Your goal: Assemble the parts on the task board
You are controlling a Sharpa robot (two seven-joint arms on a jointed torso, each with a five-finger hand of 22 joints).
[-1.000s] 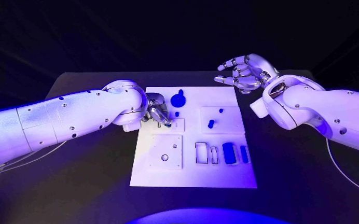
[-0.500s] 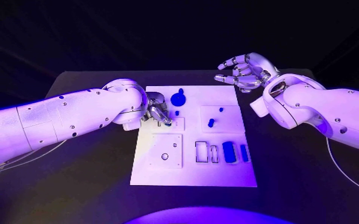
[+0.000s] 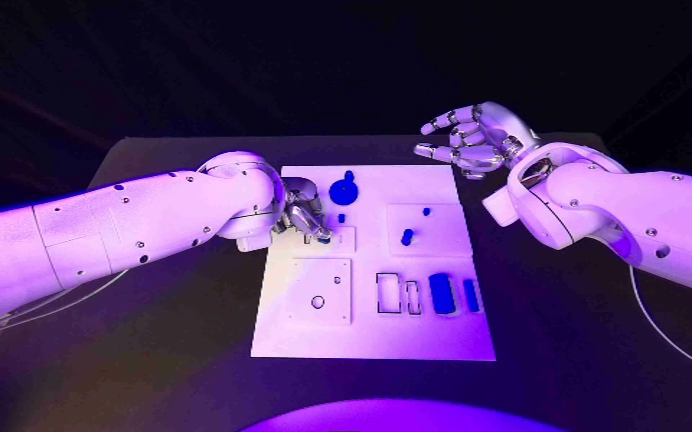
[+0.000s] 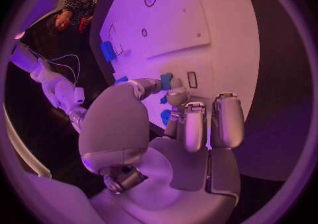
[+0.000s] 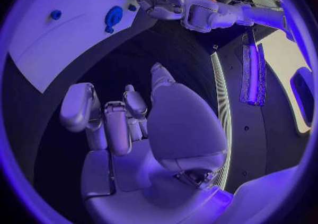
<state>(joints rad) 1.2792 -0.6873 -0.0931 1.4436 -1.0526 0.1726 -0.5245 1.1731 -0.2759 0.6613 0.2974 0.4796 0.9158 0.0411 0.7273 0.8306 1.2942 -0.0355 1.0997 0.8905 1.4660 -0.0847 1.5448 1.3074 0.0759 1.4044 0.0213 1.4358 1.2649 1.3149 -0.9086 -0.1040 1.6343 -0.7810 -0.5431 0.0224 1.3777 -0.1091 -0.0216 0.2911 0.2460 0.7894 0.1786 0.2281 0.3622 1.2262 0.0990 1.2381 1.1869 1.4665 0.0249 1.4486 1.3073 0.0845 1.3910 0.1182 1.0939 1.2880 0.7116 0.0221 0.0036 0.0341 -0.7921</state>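
Pinching a small blue part (image 4: 166, 81) over the task board (image 3: 375, 342): left hand (image 3: 302, 216). Right hand (image 3: 469, 144) raised beyond the board's far corner, fingers curled, holding nothing.

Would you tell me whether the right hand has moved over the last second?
No. The right hand sits at the same spot beyond the task board's far right corner.
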